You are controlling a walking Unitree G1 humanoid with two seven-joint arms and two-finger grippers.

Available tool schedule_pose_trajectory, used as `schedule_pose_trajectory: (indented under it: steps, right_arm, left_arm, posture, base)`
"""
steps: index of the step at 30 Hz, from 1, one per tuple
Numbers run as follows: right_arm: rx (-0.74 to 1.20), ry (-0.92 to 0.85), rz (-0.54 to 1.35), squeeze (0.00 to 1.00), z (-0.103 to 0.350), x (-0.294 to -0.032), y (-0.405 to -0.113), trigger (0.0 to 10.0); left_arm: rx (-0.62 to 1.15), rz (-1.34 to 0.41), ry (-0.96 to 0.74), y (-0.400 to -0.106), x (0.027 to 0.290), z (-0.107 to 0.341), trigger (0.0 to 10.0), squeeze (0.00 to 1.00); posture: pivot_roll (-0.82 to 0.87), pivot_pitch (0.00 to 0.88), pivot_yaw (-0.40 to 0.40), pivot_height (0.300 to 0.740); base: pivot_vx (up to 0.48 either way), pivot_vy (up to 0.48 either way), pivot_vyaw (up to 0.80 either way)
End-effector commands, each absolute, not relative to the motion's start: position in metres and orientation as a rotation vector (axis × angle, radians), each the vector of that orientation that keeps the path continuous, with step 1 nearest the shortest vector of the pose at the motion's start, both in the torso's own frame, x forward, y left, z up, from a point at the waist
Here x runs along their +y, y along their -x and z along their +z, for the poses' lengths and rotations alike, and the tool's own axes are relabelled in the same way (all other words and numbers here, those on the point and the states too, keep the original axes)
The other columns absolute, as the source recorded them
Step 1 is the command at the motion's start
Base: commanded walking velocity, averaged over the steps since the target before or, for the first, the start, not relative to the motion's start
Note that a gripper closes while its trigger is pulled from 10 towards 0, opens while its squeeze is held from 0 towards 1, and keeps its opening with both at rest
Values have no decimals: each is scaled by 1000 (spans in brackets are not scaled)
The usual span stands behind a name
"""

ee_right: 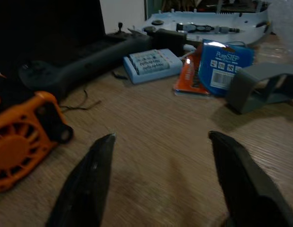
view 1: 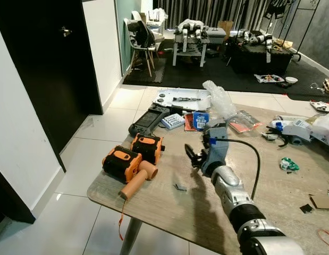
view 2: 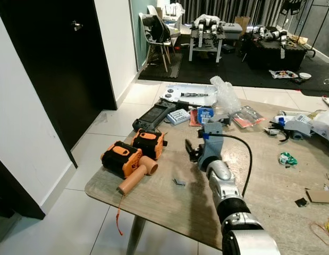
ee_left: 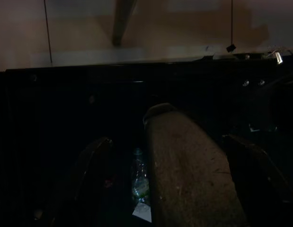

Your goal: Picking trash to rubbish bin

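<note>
Two orange-and-black fan units point(view 1: 133, 156) with a tan tube sit at the left end of the wood-grain table point(view 1: 169, 212). A small grey scrap point(view 1: 180, 186) lies on the tabletop just beside them. The right gripper point(view 1: 190, 155) hovers over the table above that scrap, fingers spread wide, holding nothing. Beyond it sits a blue printed packet point(ee_right: 225, 64). A green crumpled wrapper point(view 1: 288, 164) lies well to the right. The left gripper point(ee_left: 158, 189) is in shadow; its opening cannot be judged.

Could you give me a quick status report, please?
Right gripper open, empty, over the table. Left gripper idle in shade. Small grey scrap nearby; orange tools alongside.
</note>
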State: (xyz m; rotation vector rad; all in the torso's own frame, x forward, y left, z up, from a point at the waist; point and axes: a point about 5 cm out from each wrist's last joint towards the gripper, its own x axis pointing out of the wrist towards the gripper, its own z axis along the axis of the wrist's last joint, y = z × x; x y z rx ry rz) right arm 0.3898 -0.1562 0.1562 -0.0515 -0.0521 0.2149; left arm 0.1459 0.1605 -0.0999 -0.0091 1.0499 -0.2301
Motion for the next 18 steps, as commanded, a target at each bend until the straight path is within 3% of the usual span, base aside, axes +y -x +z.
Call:
schedule_pose_trajectory:
  steps: [1, 5, 6, 7, 8, 9, 18]
  right_arm:
    - [-49, 121, 236, 1000, 157, -159, -389, 10000]
    - [-37, 135, 243, 1000, 156, -160, -388, 10000]
    - [-21, 134, 251, 933, 154, -159, -388, 10000]
    - [-8, 139, 257, 180, 151, -158, -388, 10000]
    - [1, 144, 261, 180, 150, -158, -387, 10000]
    - [9, 144, 262, 0, 148, -157, -387, 10000]
    - [68, 135, 281, 0, 138, -152, -384, 10000]
  left_arm:
    - [1204, -236, 22, -101, 164, -114, 10000, 0]
    - [1214, -235, 27, -95, 165, -115, 10000, 0]
    - [1216, -235, 28, -93, 166, -116, 10000, 0]
    - [1218, -235, 28, -92, 166, -116, 10000, 0]
    - [1219, -235, 28, -91, 167, -116, 10000, 0]
    - [1221, -234, 29, -89, 167, -116, 10000, 0]
    - [1226, -228, 29, -82, 173, -117, 10000, 0]
  posture:
    - [-78, 173, 21, 740]
    - [-72, 186, 21, 740]
    - [-70, 191, 22, 740]
    - [-68, 198, 23, 740]
    - [-68, 198, 23, 740]
    - [-65, 206, 25, 740]
    - [-57, 233, 39, 740]
  base:
    - [0, 0, 0]
    - [0, 0, 0]
    - [0, 0, 0]
    - [0, 0, 0]
    - [0, 0, 0]
    - [0, 0, 0]
    - [0, 0, 0]
